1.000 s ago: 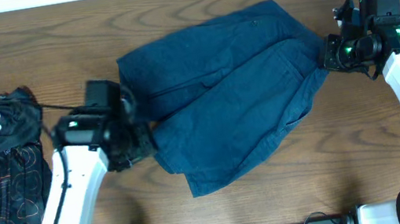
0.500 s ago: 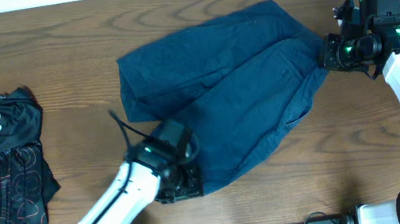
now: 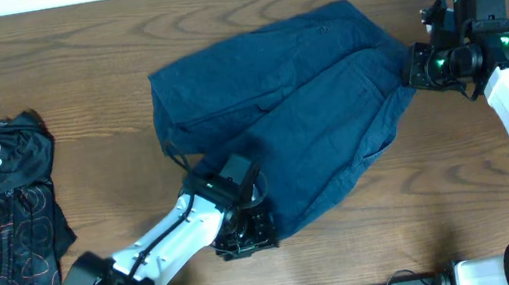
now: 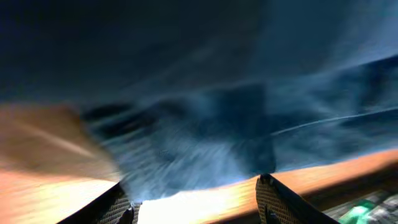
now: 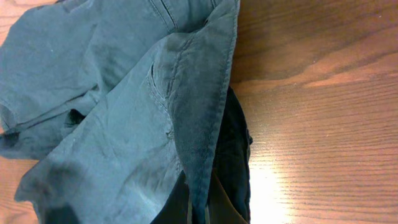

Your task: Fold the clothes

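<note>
blue garment (image 3: 293, 127) axis lower-left to upper-right | right hand (image 3: 413, 70) pinches its edge | left hand (image 3: 248, 232) spread

A blue garment (image 5: 112, 106) fills the left and middle of the view, lying rumpled on the wooden table (image 5: 323, 93). Its hemmed edge runs from the top, right of centre, down to the bottom edge, with the underside turned up along that line. A curved stitched seam, like a pocket opening, sits just left of this edge. Further left the cloth bunches into soft folds with dark creases. At the bottom the right fingers (image 5: 236, 168) show as dark shapes on either side of the hem, closed on it. Bare table lies to the right, with a bright glare spot just beside the fingers.
</note>
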Available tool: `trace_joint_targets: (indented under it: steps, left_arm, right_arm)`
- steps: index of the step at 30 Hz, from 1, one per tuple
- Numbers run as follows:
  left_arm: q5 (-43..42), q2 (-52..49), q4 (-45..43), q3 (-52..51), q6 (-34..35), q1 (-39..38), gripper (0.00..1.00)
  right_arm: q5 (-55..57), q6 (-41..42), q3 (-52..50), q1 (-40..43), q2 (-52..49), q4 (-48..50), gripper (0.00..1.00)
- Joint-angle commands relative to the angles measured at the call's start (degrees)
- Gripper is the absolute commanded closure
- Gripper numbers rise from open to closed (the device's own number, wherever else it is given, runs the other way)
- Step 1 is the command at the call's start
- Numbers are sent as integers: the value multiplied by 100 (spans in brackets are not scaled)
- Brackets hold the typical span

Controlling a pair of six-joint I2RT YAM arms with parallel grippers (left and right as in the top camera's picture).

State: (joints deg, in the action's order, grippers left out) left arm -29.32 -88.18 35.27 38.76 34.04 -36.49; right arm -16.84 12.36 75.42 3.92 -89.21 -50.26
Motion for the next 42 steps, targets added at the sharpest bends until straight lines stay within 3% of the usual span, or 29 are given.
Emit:
trace_joint_targets:
  steps: [1, 4, 6, 7, 16, 23, 29, 39, 42]
  left_arm:
    - [-74, -525, -267, -177, -72, -20, 49]
    - [-68, -538, -284, -177, -74, -20, 67]
    - [-42, -538, -273, -179, -72, -20, 89]
    - [-17, -538, -278, -179, -72, -20, 94]
    - [765, -120, 68, 7, -26, -7, 94]
    - [2616, 1060, 1849, 1152, -7, 76, 94]
    - [3493, 1690, 3042, 2284, -181, 553, 94]
    - [3801, 1930, 3287, 3283, -833, 1353, 94]
    - [4264, 1928, 3447, 3805, -922, 1399, 94]
  right_arm:
    - [-7, -20, 66, -61, 28, 11, 99]
    - [-7, -22, 66, -61, 28, 9, 99]
    - [-7, -20, 66, -63, 28, 9, 99]
    - [-7, -20, 66, -61, 28, 11, 99]
    - [-2, -66, 66, -61, 28, 20, 99]
    - [15, -127, 68, -57, 28, 122, 99]
    - [133, -131, 210, -57, 31, 162, 99]
    - [715, -424, 1805, -52, 31, -752, 99]
    - [918, -505, 2581, -52, 31, -1209, 99]
